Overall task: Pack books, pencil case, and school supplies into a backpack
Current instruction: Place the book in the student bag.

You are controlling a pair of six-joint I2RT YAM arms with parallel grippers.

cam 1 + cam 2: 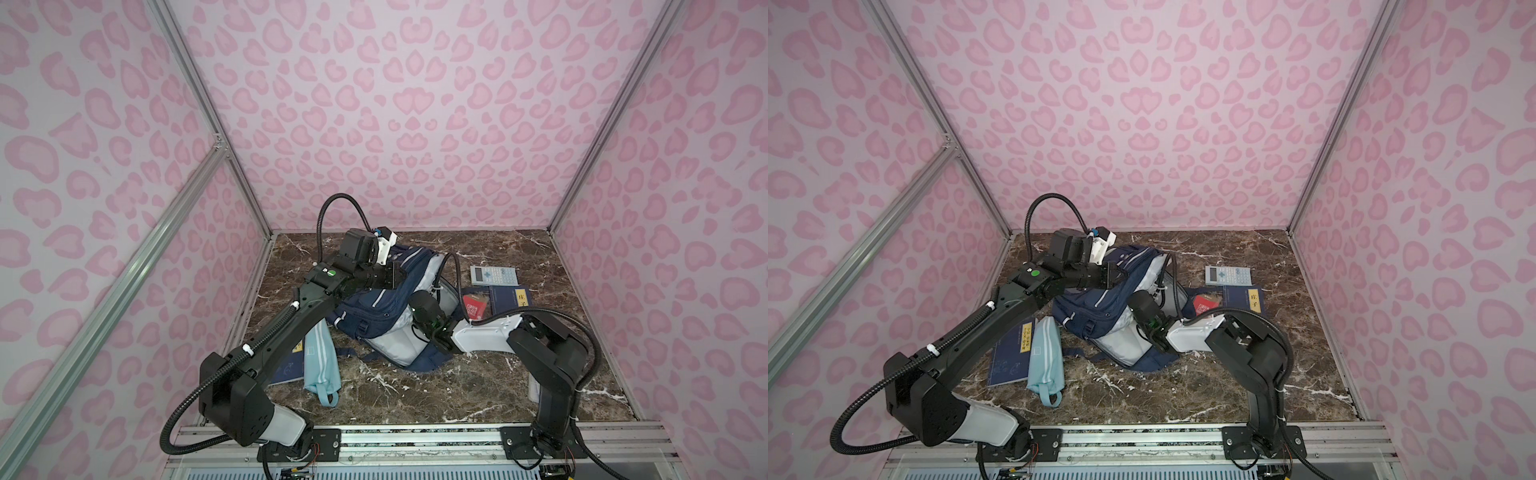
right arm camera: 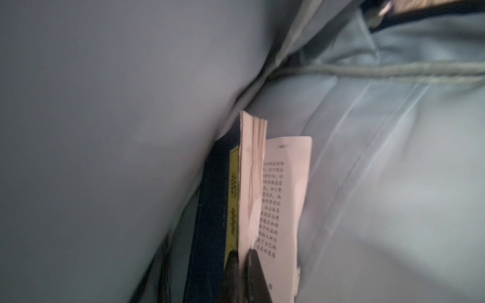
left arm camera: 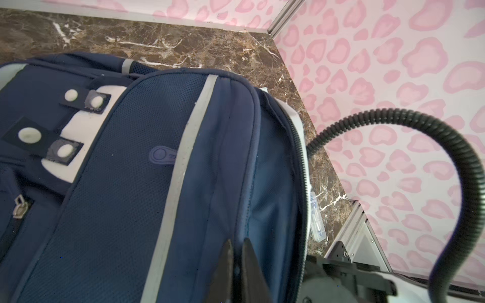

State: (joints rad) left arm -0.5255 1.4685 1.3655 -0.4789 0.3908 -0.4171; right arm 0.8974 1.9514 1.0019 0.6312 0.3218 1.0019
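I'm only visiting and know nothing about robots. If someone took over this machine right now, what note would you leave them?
Left claw: shut on the fabric of the large navy-blue fabric backpack.
Right claw: shut on a thin dark-blue softcover book, inside the backpack.
Done: that one book going in.
Left outside: second dark-blue book, third dark-blue book, striped aqua fabric pencil case, grey-blue calculator, flat red booklet pack, clear plastic ruler pack.

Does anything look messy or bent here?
Yes. Inside the navy-blue fabric backpack, the thin dark-blue softcover book with a yellow label is pinched in the right tool and has fanned open. One printed page sticks out away from the rest, so it might crease.
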